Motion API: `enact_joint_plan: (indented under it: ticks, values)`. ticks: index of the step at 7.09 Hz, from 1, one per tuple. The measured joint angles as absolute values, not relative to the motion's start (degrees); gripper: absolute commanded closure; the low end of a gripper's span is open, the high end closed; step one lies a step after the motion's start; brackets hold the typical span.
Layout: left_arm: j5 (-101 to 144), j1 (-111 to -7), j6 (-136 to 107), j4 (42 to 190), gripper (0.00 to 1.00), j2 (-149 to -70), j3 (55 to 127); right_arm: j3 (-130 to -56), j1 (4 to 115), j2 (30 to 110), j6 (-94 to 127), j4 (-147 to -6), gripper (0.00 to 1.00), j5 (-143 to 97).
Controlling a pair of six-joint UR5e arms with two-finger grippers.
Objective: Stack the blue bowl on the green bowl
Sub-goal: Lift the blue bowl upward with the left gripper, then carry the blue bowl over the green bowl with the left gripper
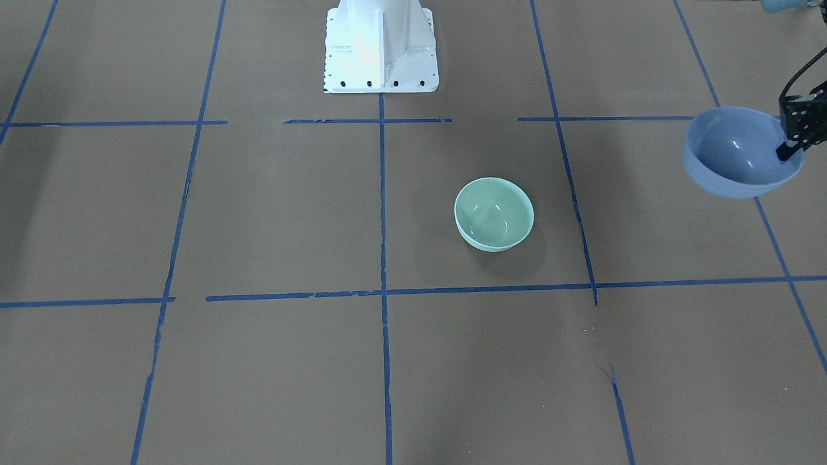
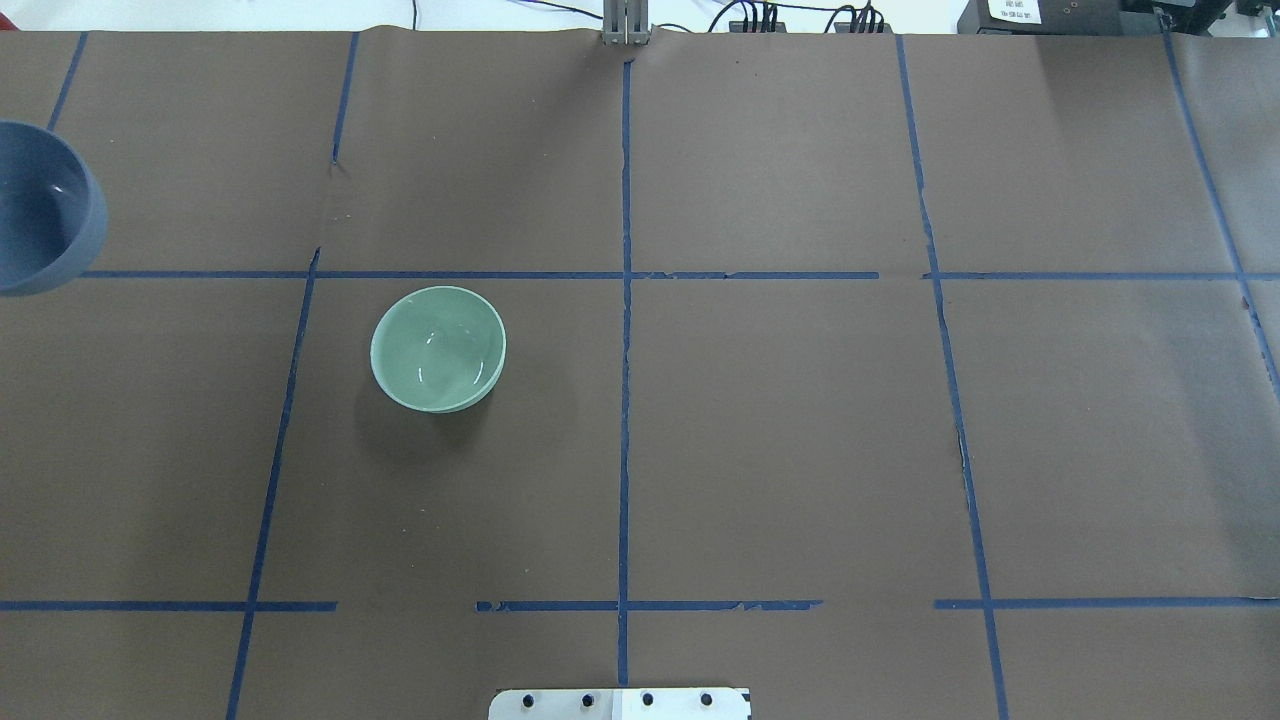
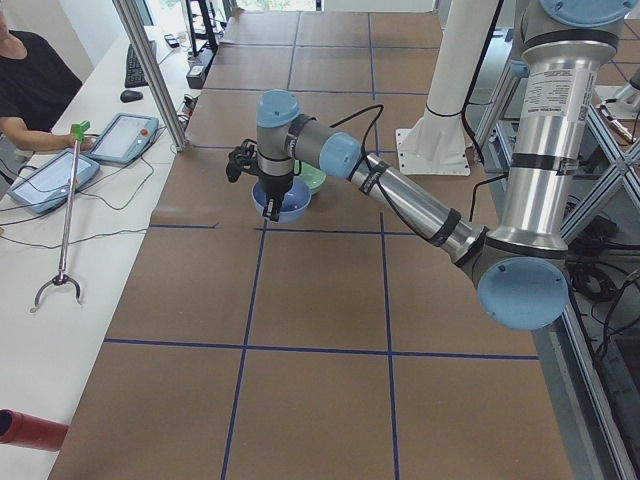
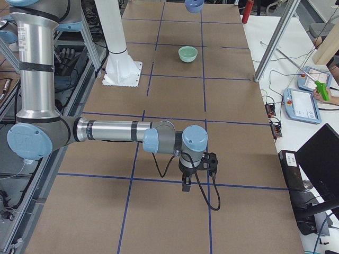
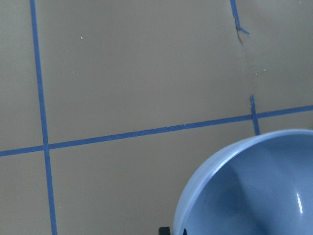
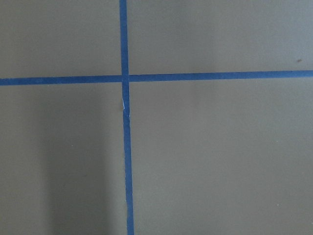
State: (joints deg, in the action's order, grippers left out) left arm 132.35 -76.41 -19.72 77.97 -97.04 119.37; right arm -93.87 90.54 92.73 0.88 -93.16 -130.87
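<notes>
The blue bowl (image 1: 736,155) hangs tilted above the table at the far left end; it also shows in the overhead view (image 2: 40,210) and fills the lower right of the left wrist view (image 5: 254,191). My left gripper (image 1: 791,145) is shut on its rim, one finger inside the bowl. The green bowl (image 1: 494,213) stands upright on the table (image 2: 438,348), apart from the blue bowl, toward the middle. My right gripper (image 4: 193,177) hovers over the table's other end, far from both bowls; I cannot tell whether it is open or shut.
The robot's white base (image 1: 381,48) stands at the table's robot-side edge. Blue tape lines grid the brown table cover (image 2: 800,450). An operator, tablets (image 3: 125,135) and a grabber stick (image 3: 65,220) are on the side bench beyond the far edge.
</notes>
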Motion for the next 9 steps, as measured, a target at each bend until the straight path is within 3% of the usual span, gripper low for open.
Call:
enact_joint_plan:
  ticks: [5, 9]
  values:
    - [135.38, -57.43, -52.3, 78.85, 1.0, -109.08, 122.35, -93.87, 90.57, 92.72, 0.88, -93.16, 0.0, -130.87]
    - [129.19, -48.12, -65.98, 98.99, 1.0, -110.23, 109.87, -93.87, 90.54, 92.72, 0.88, -93.17, 0.0, -130.87]
